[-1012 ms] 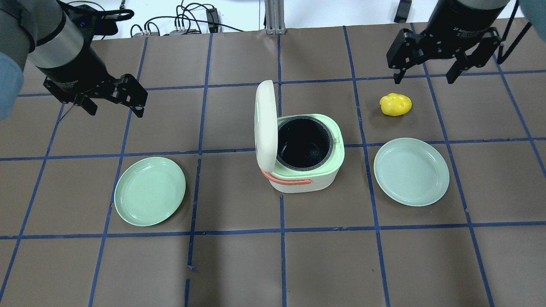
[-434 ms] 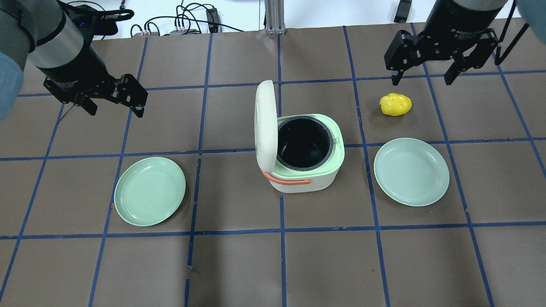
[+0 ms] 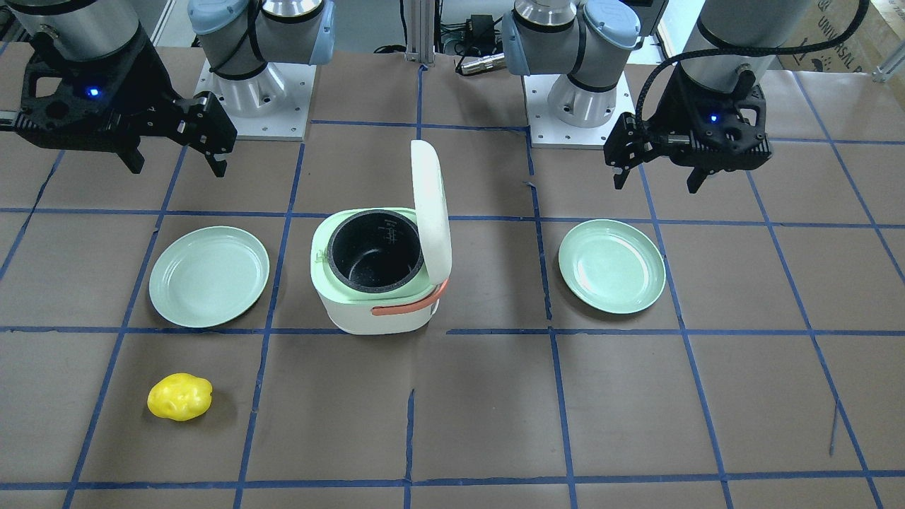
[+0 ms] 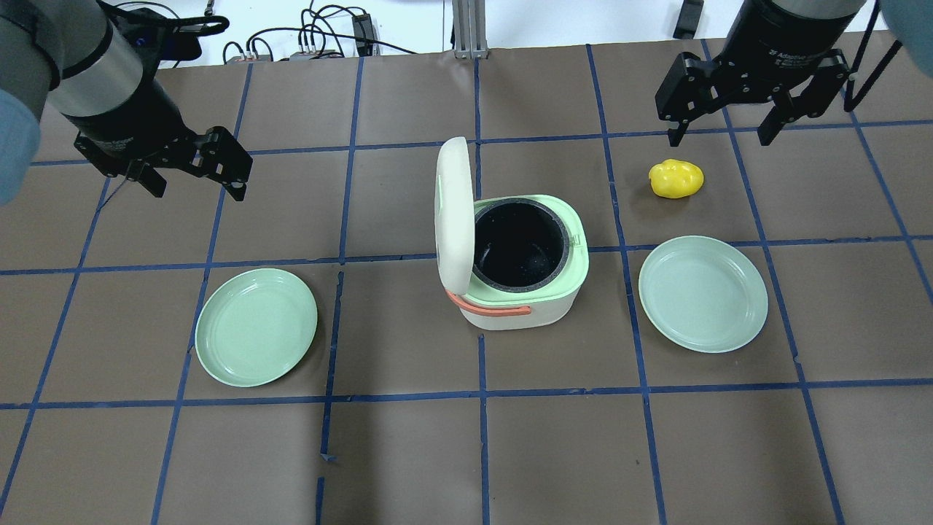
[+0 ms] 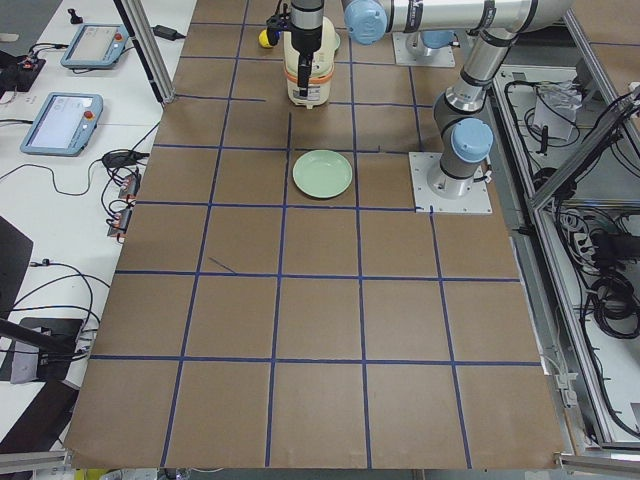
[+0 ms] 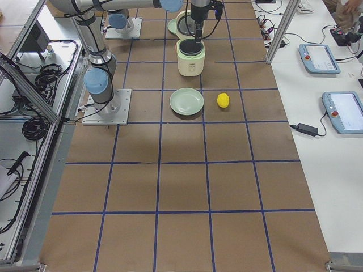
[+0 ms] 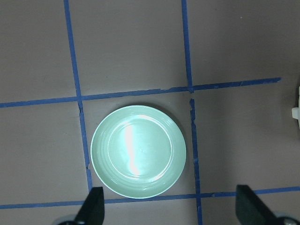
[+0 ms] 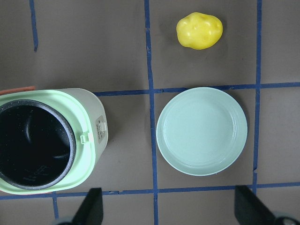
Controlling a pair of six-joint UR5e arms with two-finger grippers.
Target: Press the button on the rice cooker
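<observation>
I'm watching left gripper (image 4: 198, 184) and right gripper (image 4: 720, 133) both hanging spread; right wrist view is showing the rice cooker (image 8: 83, 117) side label (image 8: 100, 127), hidden overhead

The arms (image 3: 735, 21) are silver tubes with pale blue joint caps (image 3: 608, 18), on white screwed base plates (image 3: 544, 136). The black left gripper (image 3: 656, 182) and right gripper (image 3: 177, 168) each show a blue light (image 3: 713, 118); a black cable (image 3: 657, 78) hangs beside the left one.
</observation>
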